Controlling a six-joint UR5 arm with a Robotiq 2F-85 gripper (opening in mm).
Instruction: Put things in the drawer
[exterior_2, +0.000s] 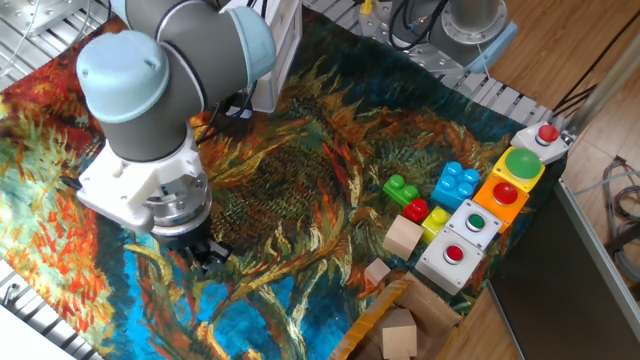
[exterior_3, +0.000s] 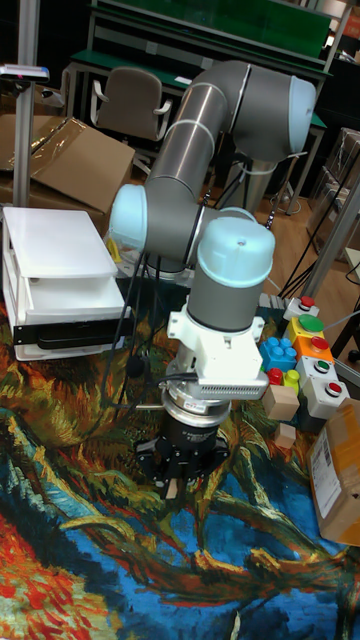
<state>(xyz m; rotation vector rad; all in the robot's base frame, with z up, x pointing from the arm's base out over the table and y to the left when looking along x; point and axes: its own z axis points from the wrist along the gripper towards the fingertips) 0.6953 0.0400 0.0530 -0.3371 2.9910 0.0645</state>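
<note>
Tiny tan cube (exterior_3: 172, 487) pinched between fingertips of gripper (exterior_3: 173, 486), just above painted cloth (exterior_3: 120, 560); cube hidden in fixed view, where gripper (exterior_2: 204, 254) points down over blue patch of cloth (exterior_2: 300, 160). Drawer box (exterior_3: 58, 285) at far left of cloth, white, stacked trays with black strip across front, well apart from gripper; open or closed: cannot tell. Second small cube (exterior_2: 377, 271) on cloth near cardboard box (exterior_2: 400, 325), larger block (exterior_2: 403, 238) just beside it. Green brick (exterior_2: 400, 187), blue brick (exterior_2: 456, 184), red and yellow bricks (exterior_2: 426, 215) clustered near button boxes (exterior_2: 478, 222) along right edge. Block (exterior_2: 398, 335) inside cardboard box.
</note>
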